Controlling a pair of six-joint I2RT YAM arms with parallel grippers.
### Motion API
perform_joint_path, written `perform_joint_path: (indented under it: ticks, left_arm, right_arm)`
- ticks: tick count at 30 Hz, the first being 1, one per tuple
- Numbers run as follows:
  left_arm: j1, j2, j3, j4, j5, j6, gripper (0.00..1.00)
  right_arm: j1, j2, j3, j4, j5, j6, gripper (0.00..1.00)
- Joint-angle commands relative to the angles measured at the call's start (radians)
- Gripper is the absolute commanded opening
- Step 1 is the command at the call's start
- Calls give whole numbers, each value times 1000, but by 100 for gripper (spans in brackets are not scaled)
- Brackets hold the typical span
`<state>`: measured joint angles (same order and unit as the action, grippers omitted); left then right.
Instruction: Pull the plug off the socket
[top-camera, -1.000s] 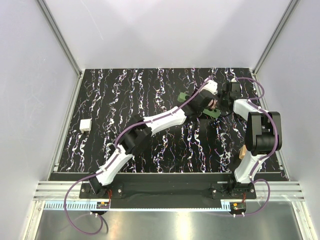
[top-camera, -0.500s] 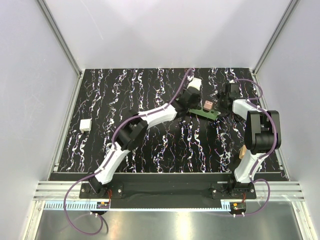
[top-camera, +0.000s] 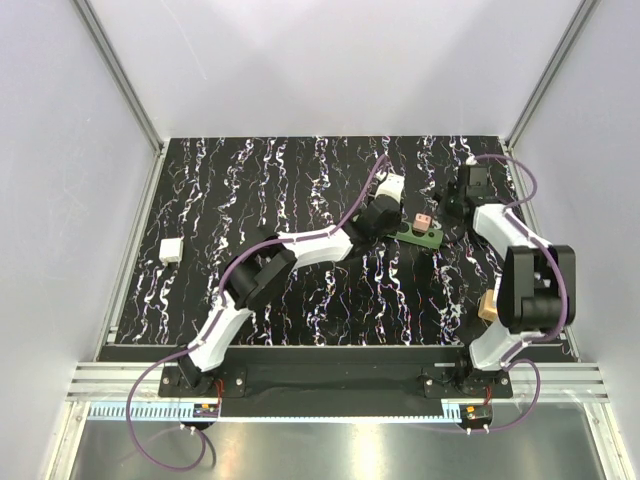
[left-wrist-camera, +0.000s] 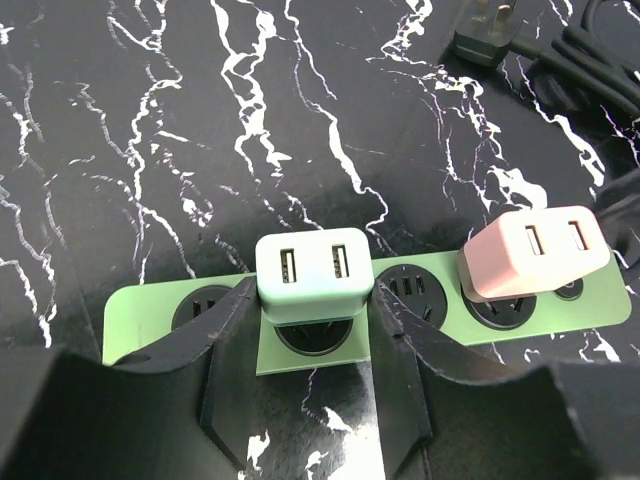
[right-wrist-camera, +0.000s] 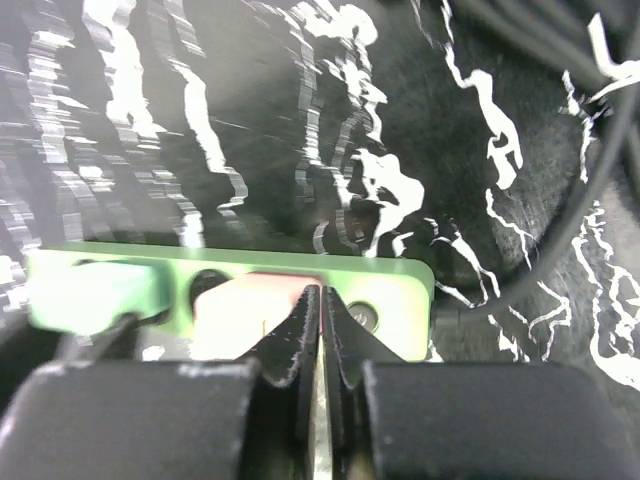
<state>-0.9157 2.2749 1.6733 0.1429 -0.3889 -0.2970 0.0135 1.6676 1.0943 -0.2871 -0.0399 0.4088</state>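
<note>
The green power strip (top-camera: 428, 238) lies at the back right of the black marbled table. A pale green USB plug (left-wrist-camera: 314, 272) stands in its second hole and a pink plug (left-wrist-camera: 530, 255) sits tilted further right. My left gripper (left-wrist-camera: 313, 290) straddles the pale green plug, its fingers (left-wrist-camera: 236, 320) against both sides. In the top view the left gripper (top-camera: 385, 222) hides the strip's left part. My right gripper (right-wrist-camera: 322, 295) is shut and empty, tips over the strip's (right-wrist-camera: 395, 290) end, next to the pink plug (right-wrist-camera: 240, 315). It also shows in the top view (top-camera: 447, 207).
The strip's black cord and its wall plug (left-wrist-camera: 488, 40) lie coiled behind the strip, by the right wall (right-wrist-camera: 600, 150). A small white block (top-camera: 170, 249) sits at the table's left edge. Grey walls enclose the table on three sides.
My left gripper has drawn back leftward from over the pink plug to the strip's left part. The pink plug now shows uncovered. The right arm has shifted slightly.
</note>
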Motion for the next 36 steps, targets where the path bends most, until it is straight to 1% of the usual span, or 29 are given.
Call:
perform_joint_path:
  ticks: [1, 3, 4, 5, 8, 10, 12, 14, 16, 18, 20, 22, 23, 24, 26, 27, 29, 30, 36]
  left_arm:
    - [-11, -100, -26, 228, -51, 10, 0]
    - [-11, -92, -17, 216, -56, 7, 0]
    - [-11, -91, -18, 221, -57, 7, 0]
    - [-11, -91, -21, 225, -57, 6, 0]
    - [-12, -89, -29, 248, -57, -1, 0]
    - [-12, -86, -29, 259, -59, -1, 0]
    - [-12, -83, -27, 267, -59, -1, 0]
    - [-11, -78, -23, 274, -59, 2, 0]
    - [-12, -75, -20, 273, -62, 7, 0]
    - [-12, -77, -24, 273, -65, 12, 0]
    - [-11, -80, -30, 273, -71, 12, 0]
    - [-11, -84, -44, 281, -74, 10, 0]
    - [-11, -86, -47, 284, -76, 9, 0]
    - [-12, -86, -50, 288, -76, 9, 0]
    - [-12, -86, -52, 288, -76, 7, 0]
    - [-12, -86, -50, 290, -76, 6, 0]
    - [-12, -84, -50, 290, -74, 2, 0]
    - [-12, -84, -52, 291, -73, -1, 0]
    - [-12, -94, -64, 299, -70, -7, 0]
  right_arm:
    - [9, -127, -7, -4, -3, -19, 13]
    - [11, -147, -4, -24, -3, -24, 15]
    - [11, -157, -2, -30, -17, -30, 20]
    - [11, -158, 1, -34, -58, -33, 21]
    - [19, -149, -1, -29, -115, -33, 25]
    - [42, -129, -2, -26, -132, -33, 25]
    - [71, -114, 1, -27, -127, -33, 27]
    - [114, -105, 10, -29, -109, -36, 34]
    - [132, -100, 19, -35, -95, -38, 34]
    - [141, -101, 19, -40, -81, -39, 38]
    - [143, -101, 18, -38, -81, -38, 38]
    - [143, -88, 19, -38, -92, -38, 35]
    - [144, -82, 19, -38, -98, -36, 31]
    - [146, -69, 18, -38, -95, -30, 19]
    - [154, -52, 19, -34, -89, -30, 13]
    - [157, -31, 25, -32, -91, -30, 6]
    - [164, -9, 30, -21, -97, -24, 1]
    - [175, 9, 36, -17, -97, -21, 0]
    - [190, 44, 29, 40, -57, 4, 0]
